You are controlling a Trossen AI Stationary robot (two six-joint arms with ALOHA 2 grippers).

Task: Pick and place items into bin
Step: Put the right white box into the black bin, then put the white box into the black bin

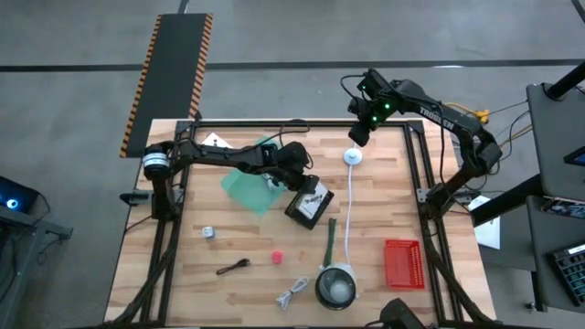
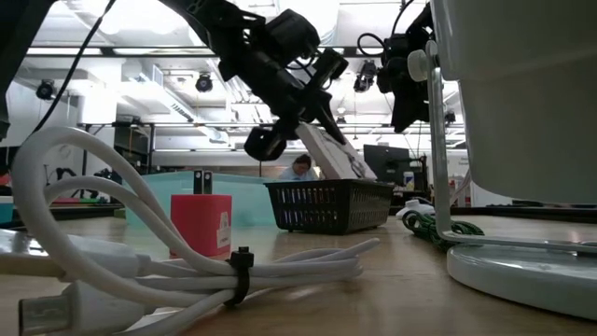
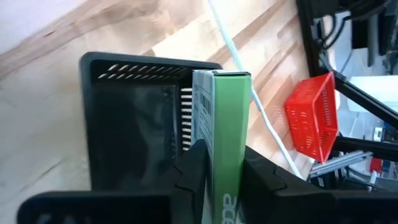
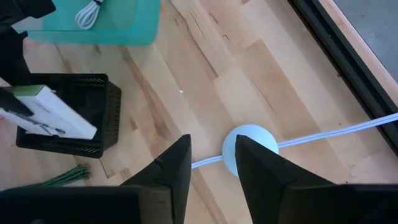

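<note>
The left gripper (image 3: pixel 217 171) was positioned over the black basket (image 1: pixel 304 208) near the middle of the table (image 1: pixel 384 219). Its fingers (image 3: pixel 193 177) pressed against both faces of a flat box (image 3: pixel 225 134) with a green edge and a white printed side. The box stood on edge, tilted, with its far end inside the basket.

The right gripper (image 4: pixel 211 158) hovered above the white round puck (image 4: pixel 249 146) on the long white cord (image 1: pixel 352 215) at the far side of the table. Its fingers stood partly apart and held nothing.

A teal bin (image 1: pixel 251 187) sat beside the black basket, with a coiled white cable (image 4: pixel 87 12) inside. On the near half of the table lay a small metal piece (image 1: pixel 208 232), a brown utensil (image 1: pixel 233 267), a pink cube (image 1: pixel 276 258), a coiled cable (image 1: pixel 292 292), a dark green stick (image 1: pixel 327 242), a grey bowl (image 1: pixel 335 286) and a red basket (image 1: pixel 403 263).
</note>
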